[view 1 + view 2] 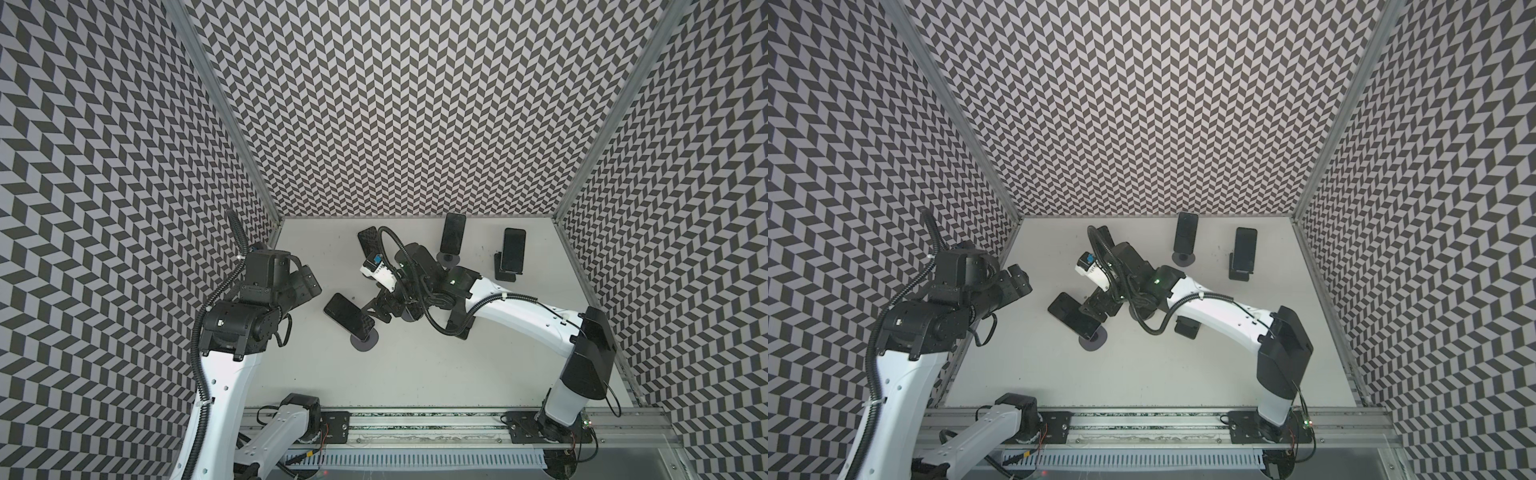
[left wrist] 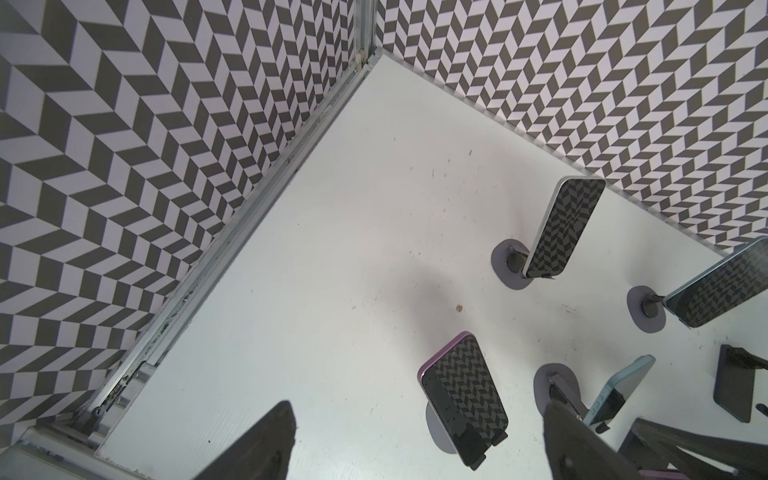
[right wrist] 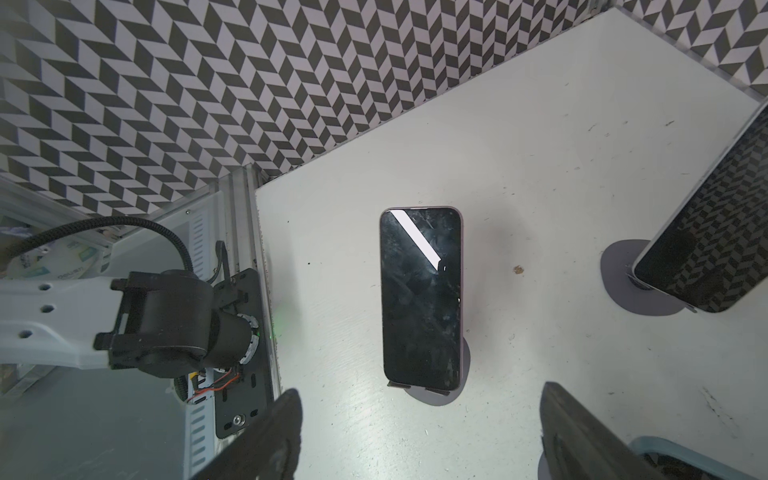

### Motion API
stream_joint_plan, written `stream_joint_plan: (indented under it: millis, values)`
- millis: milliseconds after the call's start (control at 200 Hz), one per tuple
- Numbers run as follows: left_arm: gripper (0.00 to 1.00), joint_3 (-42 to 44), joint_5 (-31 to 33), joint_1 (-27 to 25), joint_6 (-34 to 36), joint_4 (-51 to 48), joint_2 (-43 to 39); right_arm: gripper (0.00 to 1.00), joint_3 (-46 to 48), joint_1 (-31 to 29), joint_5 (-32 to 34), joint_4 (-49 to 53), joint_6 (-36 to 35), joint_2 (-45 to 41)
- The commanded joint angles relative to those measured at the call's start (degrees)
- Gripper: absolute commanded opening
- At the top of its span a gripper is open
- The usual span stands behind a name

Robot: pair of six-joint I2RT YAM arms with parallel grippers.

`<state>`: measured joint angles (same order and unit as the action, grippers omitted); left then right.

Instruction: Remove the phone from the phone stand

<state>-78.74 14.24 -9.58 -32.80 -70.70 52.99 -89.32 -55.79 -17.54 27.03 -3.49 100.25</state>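
Note:
A dark phone with a purple rim (image 3: pixel 422 299) leans on a phone stand with a round grey base (image 3: pixel 451 397), left of the table's middle in both top views (image 1: pixel 348 318) (image 1: pixel 1073 318). My right gripper (image 3: pixel 419 415) is open just short of the phone's lower end, and nothing is between its fingers (image 3: pixel 274 436). In both top views the right gripper (image 1: pixel 376 311) (image 1: pixel 1096 307) hangs close by the phone's right side. My left gripper (image 2: pixel 417 440) is open and empty, back near the left wall (image 1: pixel 311 286), looking at the same phone (image 2: pixel 463 395).
Other phones on stands: one at the back left (image 1: pixel 368 243), one at the back middle (image 1: pixel 453 235), one on a black stand at the back right (image 1: pixel 513 249). A light-blue phone (image 2: pixel 615 390) and a black stand (image 1: pixel 1185 327) sit under the right arm. Patterned walls enclose the table.

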Motion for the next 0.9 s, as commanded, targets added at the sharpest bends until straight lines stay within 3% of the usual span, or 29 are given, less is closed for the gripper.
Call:
stream_joint_plan:
  millis: [0, 451, 661, 896]
  values:
    - [0.93, 3.0, -2.3, 0.4, -1.6, 0.3, -1.9, 0.88, -1.8, -1.1, 0.1, -1.2, -1.8, 2.5]
    - [0.93, 8.3, -7.1, 0.4, -4.0, 0.3, -5.1, 0.93, -5.3, -1.6, 2.1, -5.5, 0.1, 8.0]
    - [0.93, 9.5, -7.4, 0.4, -2.7, 5.4, -7.8, 0.94, -12.2, -1.7, 3.4, -0.1, 0.5, 11.5]
    - [0.93, 11.0, -6.3, 0.3, 0.9, 11.4, -10.7, 0.96, -13.1, -1.9, 4.7, 1.1, 0.2, 12.4]
